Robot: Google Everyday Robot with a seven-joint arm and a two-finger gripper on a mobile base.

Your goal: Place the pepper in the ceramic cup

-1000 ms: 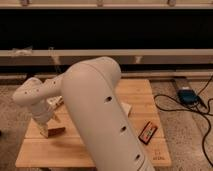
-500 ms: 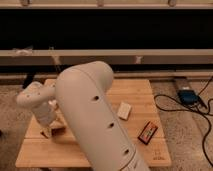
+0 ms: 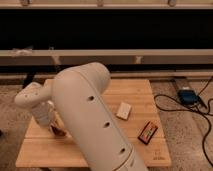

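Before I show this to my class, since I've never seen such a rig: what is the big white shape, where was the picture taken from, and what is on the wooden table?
The big white shape is the robot's single arm. It rises from the bottom of the picture, bends, and reaches down to the left. Its gripper, the part that grasps things, is at the tip, low over the left side of the wooden table.

There is only one camera. It seems to look down along the arm from the robot's side.

On the table lie a flat white block near the middle and a red-and-black packet to its lower right. A small brownish thing shows at the gripper, but too much of it is hidden to name it or to tell whether it is held. The arm covers much of the table's left half.

On the floor to the right sits a blue device with cables.
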